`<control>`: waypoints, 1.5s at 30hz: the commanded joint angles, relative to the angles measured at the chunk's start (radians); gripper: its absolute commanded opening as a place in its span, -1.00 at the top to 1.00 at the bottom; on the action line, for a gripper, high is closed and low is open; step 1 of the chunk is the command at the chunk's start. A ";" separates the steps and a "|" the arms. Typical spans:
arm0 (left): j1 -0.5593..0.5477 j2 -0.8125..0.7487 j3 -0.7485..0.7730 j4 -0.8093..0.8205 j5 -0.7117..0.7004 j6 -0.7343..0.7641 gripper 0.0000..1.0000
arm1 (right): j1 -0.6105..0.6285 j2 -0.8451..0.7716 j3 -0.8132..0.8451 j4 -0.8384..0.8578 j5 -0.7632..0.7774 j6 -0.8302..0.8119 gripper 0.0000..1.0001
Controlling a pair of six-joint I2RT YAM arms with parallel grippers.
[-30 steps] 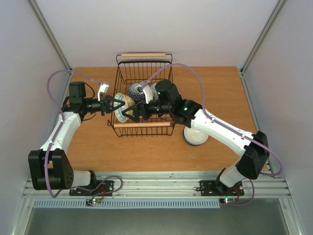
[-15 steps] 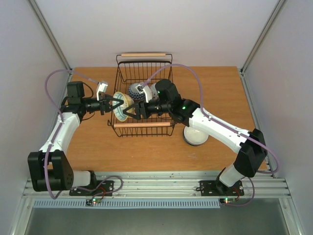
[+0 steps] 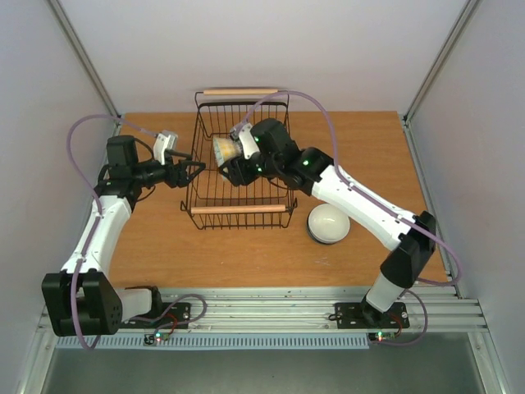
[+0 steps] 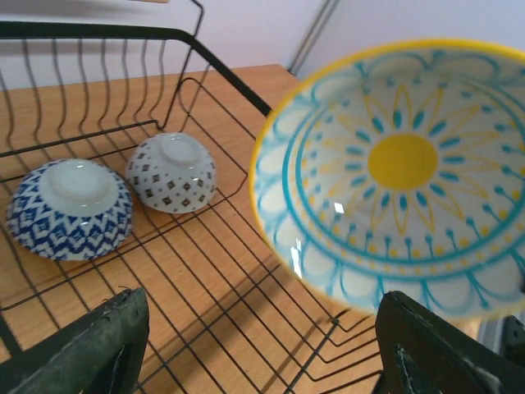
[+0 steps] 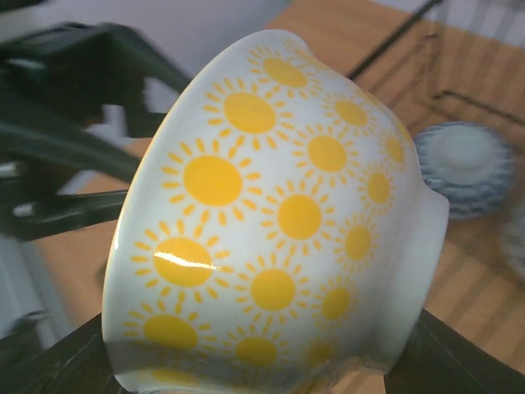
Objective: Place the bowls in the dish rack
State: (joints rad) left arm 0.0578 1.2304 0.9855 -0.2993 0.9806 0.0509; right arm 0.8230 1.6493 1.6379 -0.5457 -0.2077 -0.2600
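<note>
A bowl with yellow suns outside (image 5: 279, 222) and a yellow-and-teal inside (image 4: 402, 172) hangs on its side above the dish rack (image 3: 242, 209). My right gripper (image 5: 262, 365) is shut on it, seen from above (image 3: 232, 162) over the middle of the rack. Open and with nothing between its fingers, my left gripper (image 4: 258, 353) sits at the rack's left edge (image 3: 193, 171). Two bowls lie upside down in the rack, a blue zigzag one (image 4: 70, 209) and a pale dotted one (image 4: 172, 172). A plain pale bowl (image 3: 328, 223) stands upright on the table, right of the rack.
The rack has black wire walls (image 4: 107, 33) and a wooden handle at each end (image 3: 240, 91). The wooden table (image 3: 156, 238) is walled in by white panels on three sides. My right arm reaches across the rack's right side.
My left gripper has let go of the yellow bowl and drawn back to the left. My right gripper has closed on the bowl and carried it further over the rack.
</note>
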 commanded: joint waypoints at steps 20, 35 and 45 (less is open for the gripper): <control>0.005 -0.009 0.015 0.047 -0.166 -0.031 -0.59 | -0.010 0.515 0.521 -0.568 0.729 -0.263 0.97; 0.008 -0.012 0.015 0.045 -0.159 -0.035 -0.61 | -0.033 0.719 0.670 -0.692 0.773 -0.293 0.97; 0.014 -0.021 0.012 0.048 -0.154 -0.034 -0.62 | -0.072 0.834 0.820 -0.764 0.784 -0.300 0.97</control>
State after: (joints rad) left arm 0.0631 1.2255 0.9855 -0.2951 0.8150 0.0254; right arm 0.7731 2.4443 2.3688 -1.2770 0.5179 -0.5423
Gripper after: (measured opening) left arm 0.809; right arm 0.695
